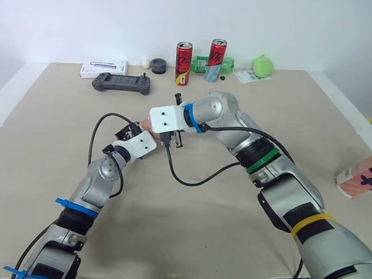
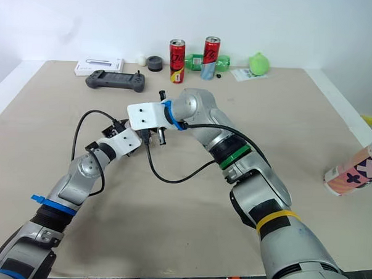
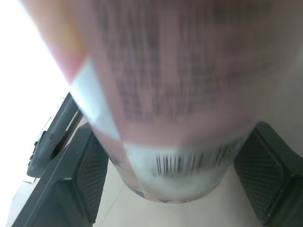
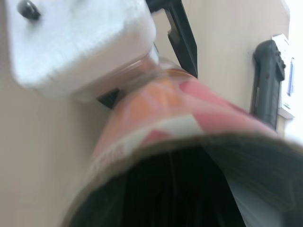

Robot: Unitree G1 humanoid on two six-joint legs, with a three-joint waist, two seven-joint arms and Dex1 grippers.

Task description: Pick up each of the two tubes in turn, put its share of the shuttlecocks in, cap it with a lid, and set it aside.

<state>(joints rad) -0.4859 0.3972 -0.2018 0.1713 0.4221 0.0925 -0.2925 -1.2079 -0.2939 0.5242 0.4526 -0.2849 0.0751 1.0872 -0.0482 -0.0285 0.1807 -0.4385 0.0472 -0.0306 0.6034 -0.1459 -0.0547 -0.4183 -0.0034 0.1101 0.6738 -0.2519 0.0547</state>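
A pink and orange tube (image 3: 180, 94) with a barcode stands between the two black fingers (image 3: 90, 175) of my left gripper (image 3: 175, 142), which is shut on it. In the eye views only a pink sliver of this tube (image 1: 145, 123) shows at mid-table, between the two white wrist blocks. My right wrist (image 1: 165, 119) sits right at the tube's open end (image 4: 189, 189), whose inside looks dark. A second pink tube (image 1: 360, 178) with dark marks stands upright at the table's right edge.
Along the back edge are a black game controller (image 1: 121, 83), a white box (image 1: 103, 68), a dark round lid (image 1: 158, 65), two red cans (image 1: 184, 63), a green bottle (image 1: 205, 64) and a green ball (image 1: 262, 65). Black cables (image 1: 190, 177) hang from both wrists.
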